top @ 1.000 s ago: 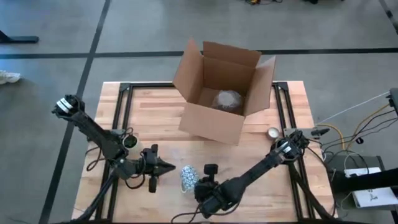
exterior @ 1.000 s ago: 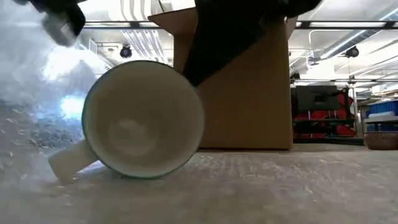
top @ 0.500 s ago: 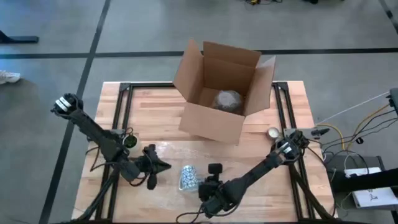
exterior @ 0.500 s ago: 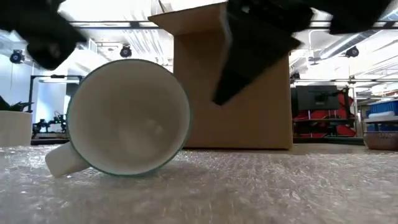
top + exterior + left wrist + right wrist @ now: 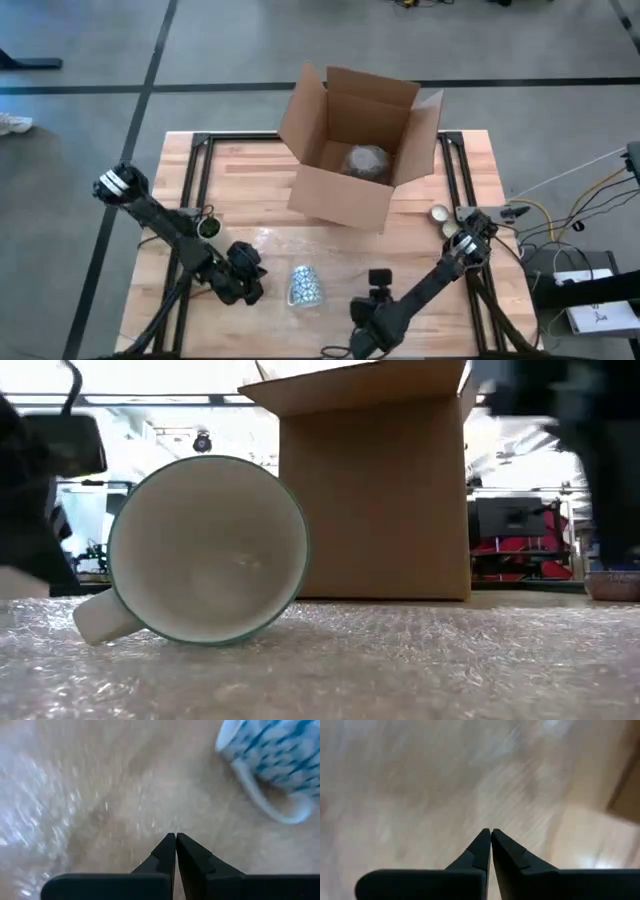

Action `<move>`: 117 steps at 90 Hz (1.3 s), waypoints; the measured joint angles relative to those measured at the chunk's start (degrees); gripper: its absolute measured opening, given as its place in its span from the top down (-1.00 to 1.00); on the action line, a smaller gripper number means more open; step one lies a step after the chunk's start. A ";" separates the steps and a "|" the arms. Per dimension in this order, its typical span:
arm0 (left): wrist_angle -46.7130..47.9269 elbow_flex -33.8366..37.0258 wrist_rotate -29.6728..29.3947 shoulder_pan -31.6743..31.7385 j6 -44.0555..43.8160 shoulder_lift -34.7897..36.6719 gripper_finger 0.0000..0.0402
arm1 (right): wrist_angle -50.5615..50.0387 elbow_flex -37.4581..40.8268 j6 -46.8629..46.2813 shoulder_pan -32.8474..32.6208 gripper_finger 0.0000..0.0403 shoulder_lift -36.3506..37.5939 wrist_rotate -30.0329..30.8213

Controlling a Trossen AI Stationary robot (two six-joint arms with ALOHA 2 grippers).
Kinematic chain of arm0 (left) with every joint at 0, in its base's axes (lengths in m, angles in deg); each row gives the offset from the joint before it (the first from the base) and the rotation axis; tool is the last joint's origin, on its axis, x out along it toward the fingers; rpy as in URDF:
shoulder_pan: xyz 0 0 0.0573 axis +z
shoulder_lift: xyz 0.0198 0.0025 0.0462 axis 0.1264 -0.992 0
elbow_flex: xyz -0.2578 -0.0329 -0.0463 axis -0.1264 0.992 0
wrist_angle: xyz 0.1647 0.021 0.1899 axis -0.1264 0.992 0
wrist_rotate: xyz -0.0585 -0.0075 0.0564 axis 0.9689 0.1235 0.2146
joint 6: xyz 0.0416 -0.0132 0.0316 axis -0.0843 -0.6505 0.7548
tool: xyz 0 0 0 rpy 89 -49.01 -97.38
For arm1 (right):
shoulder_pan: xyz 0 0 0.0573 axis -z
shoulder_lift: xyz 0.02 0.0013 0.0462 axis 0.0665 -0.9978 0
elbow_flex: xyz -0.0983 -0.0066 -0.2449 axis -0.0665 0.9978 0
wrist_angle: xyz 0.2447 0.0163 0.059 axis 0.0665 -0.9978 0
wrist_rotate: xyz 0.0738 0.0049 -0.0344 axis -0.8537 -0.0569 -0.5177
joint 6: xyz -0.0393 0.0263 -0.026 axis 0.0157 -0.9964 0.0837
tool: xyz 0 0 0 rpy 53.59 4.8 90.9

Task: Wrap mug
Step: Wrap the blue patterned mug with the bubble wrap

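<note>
**Ana:** High view first: where is the mug lying?

**Ben:** The white ceramic mug with the blue pattern (image 5: 306, 286) is lying on its side on the clear sheet of bubble wrap (image 5: 270, 250), at the near middle of the pale wooden table (image 5: 250, 180). Its open mouth is facing the near edge; from table height the plain white inside, a thin green rim and the handle against the wrap are showing.

**Ana:** And the grippers?

**Ben:** The left gripper (image 5: 247, 288) is hanging just to the left of the mug, not touching it. In its wrist view the two dark fingers (image 5: 165, 852) are pressing together with nothing between them, over the wrap, with the mug's handle close by. The right gripper (image 5: 375, 285) is sitting to the right of the mug, a little apart from it. Its fingers (image 5: 482, 845) are also meeting at the tips, empty, over the wrap.

**Ana:** Anything else on the table?

**Ben:** An open brown cardboard box (image 5: 357, 145) is standing at the far middle, flaps up, with a grey bubble-wrapped bundle (image 5: 366, 161) inside. A small roll of tape (image 5: 438, 213) is lying near the right edge, and a small dark green round object (image 5: 208, 229) is sitting on the left, beside the left arm.
</note>
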 joint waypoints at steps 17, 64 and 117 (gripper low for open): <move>-0.30 -3.57 2.86 0.01 0.84 -5.01 1.00 | 0.15 7.77 0.80 -0.25 1.00 0.00 -6.09; 12.32 -9.90 11.74 -1.73 5.72 -4.04 1.00 | -2.24 14.37 11.06 8.47 1.00 2.16 6.19; 12.51 -10.86 -14.92 -13.91 3.12 -4.00 1.00 | 1.67 16.95 5.49 8.67 1.00 18.67 11.05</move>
